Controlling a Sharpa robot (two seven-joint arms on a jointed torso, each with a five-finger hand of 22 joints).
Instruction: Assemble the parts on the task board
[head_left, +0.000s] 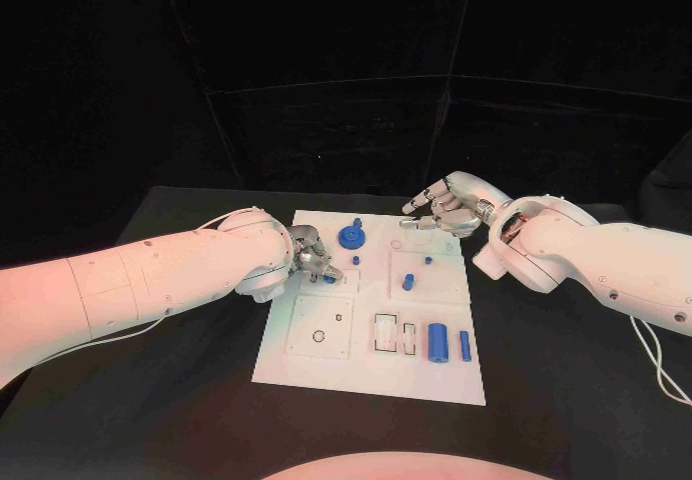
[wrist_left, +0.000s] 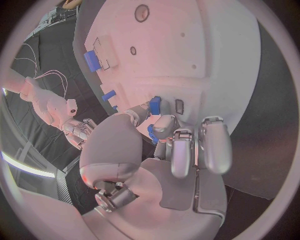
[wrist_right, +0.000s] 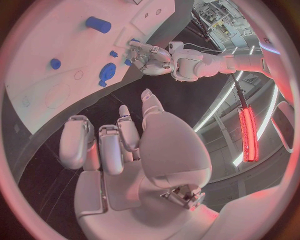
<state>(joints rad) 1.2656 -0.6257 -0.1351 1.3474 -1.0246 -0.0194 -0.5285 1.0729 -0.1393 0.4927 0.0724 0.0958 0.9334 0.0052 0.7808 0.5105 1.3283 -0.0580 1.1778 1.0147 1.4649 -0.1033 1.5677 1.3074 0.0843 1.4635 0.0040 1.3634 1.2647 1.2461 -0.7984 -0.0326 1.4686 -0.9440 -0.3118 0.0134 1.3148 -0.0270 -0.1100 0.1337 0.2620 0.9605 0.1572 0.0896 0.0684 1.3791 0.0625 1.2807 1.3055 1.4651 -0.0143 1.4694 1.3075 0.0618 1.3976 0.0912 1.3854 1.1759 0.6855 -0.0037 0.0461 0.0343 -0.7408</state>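
Observation:
The white task board (head_left: 325, 365) lies in the middle of the black table. My left hand (head_left: 307, 260) rests over the board's left side and pinches a small blue part (head_left: 329, 279) between thumb and finger; in the left wrist view this small blue part (wrist_left: 152, 134) sits at the fingertips. A blue peg (wrist_left: 155, 105) stands just beyond them. My right hand (head_left: 444, 214) hovers at the board's far right corner, fingers loosely bent, holding nothing. A blue gear-like part (head_left: 352, 237) and a blue peg (head_left: 408, 279) stand on the board.
A thick blue cylinder (head_left: 437, 339) and a thinner blue bar (head_left: 466, 345) lie on the board's near right part, beside a rectangular slot (head_left: 387, 332). A round recess (head_left: 319, 333) lies at the near left. Black table surrounds the board.

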